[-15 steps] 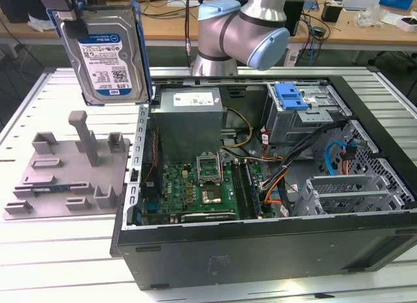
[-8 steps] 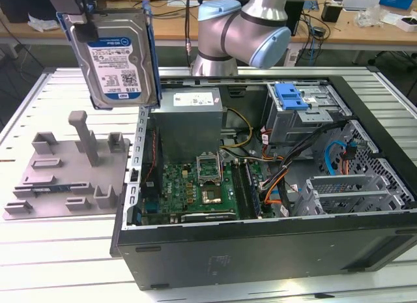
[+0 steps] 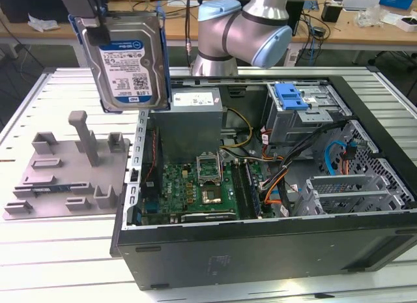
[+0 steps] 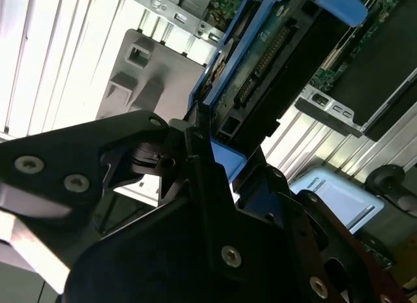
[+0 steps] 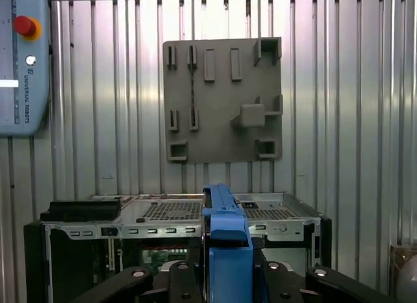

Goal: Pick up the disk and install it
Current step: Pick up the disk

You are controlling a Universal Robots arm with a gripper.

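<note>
The disk (image 3: 128, 60), a silver drive with a blue-and-white label in a blue bracket, hangs upright in the air. It is above the table near the open computer case's left wall in the exterior view. My gripper (image 3: 98, 30) is shut on its upper edge. In the second wrist view, the black fingers (image 4: 195, 159) clamp the blue bracket, with the disk (image 4: 267, 68) seen edge-on showing its connectors. In the first wrist view the disk's blue bracket edge (image 5: 225, 241) stands between the gripper's (image 5: 225, 277) fingers, above the case.
The open computer case (image 3: 260, 254) lies on the slatted table (image 3: 39, 251). It holds a motherboard (image 3: 195, 186) and a grey drive cage with a blue latch (image 3: 306, 107). A grey fixture plate (image 3: 65, 169) sits beside it. A teach pendant (image 5: 23, 62) lies on the table.
</note>
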